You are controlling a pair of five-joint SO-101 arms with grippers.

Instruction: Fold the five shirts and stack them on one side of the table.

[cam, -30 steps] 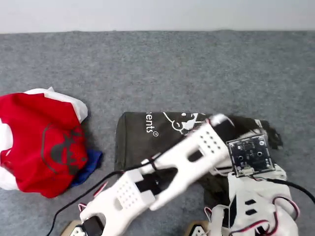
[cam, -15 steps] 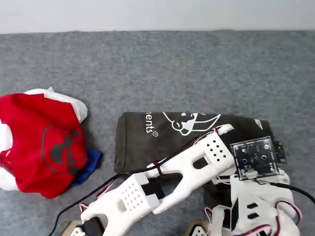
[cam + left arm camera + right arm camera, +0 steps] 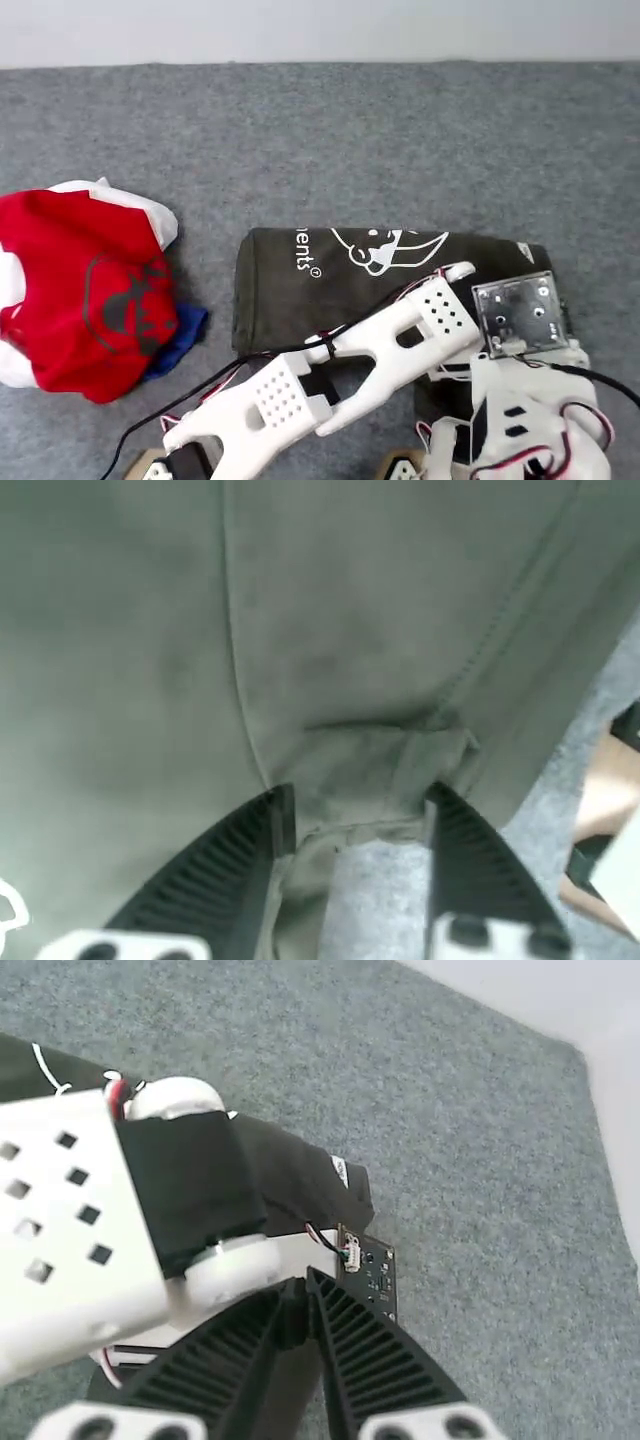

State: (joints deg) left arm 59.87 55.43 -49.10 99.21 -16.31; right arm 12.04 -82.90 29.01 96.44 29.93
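Two tools: the left tool (image 3: 360, 795) is gaping astride the dark shirt (image 3: 285, 295) hem (right tool (image 3: 305, 1292) is sitting pressed together).

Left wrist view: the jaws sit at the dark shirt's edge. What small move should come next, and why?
Probably close the left gripper. It is open, and a bunched bit of the shirt's edge lies between its fingers, so it looks set to pinch.

1. We see both arms built of white plastic shells; the left arm (image 3: 400, 335) has plates pierced with grids of small holes
2. Black and red cables (image 3: 325, 345) run along it
3. The right arm (image 3: 520, 430) bears a grey circuit board (image 3: 520, 312) with screws near its corners
4. We find black, ribbed fingers (image 3: 225, 865) on the left gripper (image 3: 360, 798) and right gripper (image 3: 303, 1295)
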